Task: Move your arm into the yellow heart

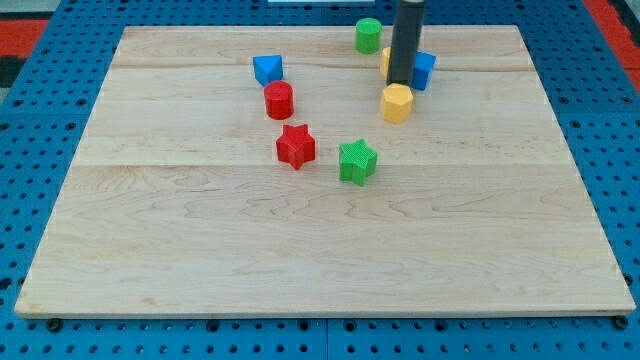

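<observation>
My tip (402, 84) is at the end of the dark rod, which comes down from the view's top, right of centre. A yellow block (385, 61), likely the heart, is mostly hidden behind the rod, with only a sliver showing at the rod's left edge. The tip appears to touch it or stand just in front of it. A blue block (425, 70) sits against the rod's right side. A yellow hexagonal block (397, 102) lies just below the tip.
A green cylinder (368, 35) stands near the board's top edge, left of the rod. A blue block (267, 69) lies left of and slightly above the tip; a red cylinder (279, 100), a red star (295, 146) and a green star (357, 161) lie left of and below the tip. The wooden board (300, 260) rests on blue pegboard.
</observation>
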### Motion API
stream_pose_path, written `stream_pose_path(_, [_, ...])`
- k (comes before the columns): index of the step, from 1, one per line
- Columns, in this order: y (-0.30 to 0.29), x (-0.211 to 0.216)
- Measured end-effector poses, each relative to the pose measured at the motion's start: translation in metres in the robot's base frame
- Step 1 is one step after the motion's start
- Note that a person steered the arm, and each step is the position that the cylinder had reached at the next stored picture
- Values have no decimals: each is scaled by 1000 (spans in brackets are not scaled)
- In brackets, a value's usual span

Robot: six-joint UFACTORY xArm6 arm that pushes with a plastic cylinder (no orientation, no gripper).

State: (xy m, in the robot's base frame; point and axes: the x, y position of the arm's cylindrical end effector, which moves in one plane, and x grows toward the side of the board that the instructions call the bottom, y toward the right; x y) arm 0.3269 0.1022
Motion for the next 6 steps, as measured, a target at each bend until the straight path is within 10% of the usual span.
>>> stream_pose_path(2, [35,29])
stream_pose_path(4, [126,-49])
stream_pose_path(6, [20,-88])
